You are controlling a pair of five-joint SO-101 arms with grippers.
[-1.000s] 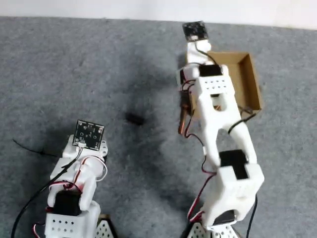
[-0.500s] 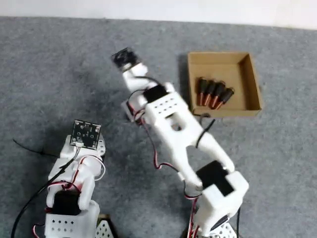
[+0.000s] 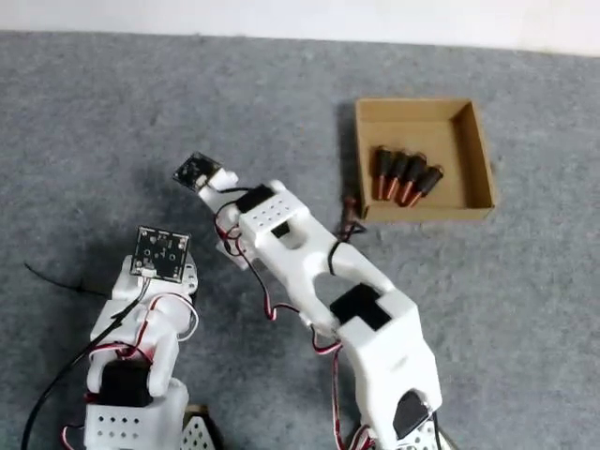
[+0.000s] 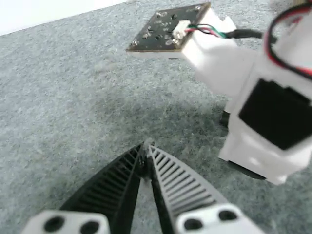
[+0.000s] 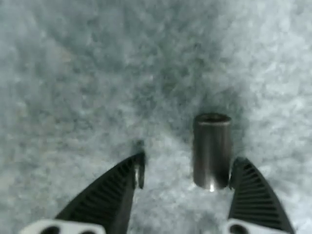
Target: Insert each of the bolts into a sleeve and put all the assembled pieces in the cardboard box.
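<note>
Two white arms: the right arm slants across before the folded left arm. The right gripper is spread wide, a short dark cylindrical sleeve lying between its fingers, close to one. The left gripper is pinched together, empty. Four orange-and-black assembled pieces lie side by side in the brown cardboard box.

The right arm has swung away from over the cardboard box to the middle of the worktop, uncovering four assembled pieces inside. Its open pincer now sits around the dark sleeve.
</note>
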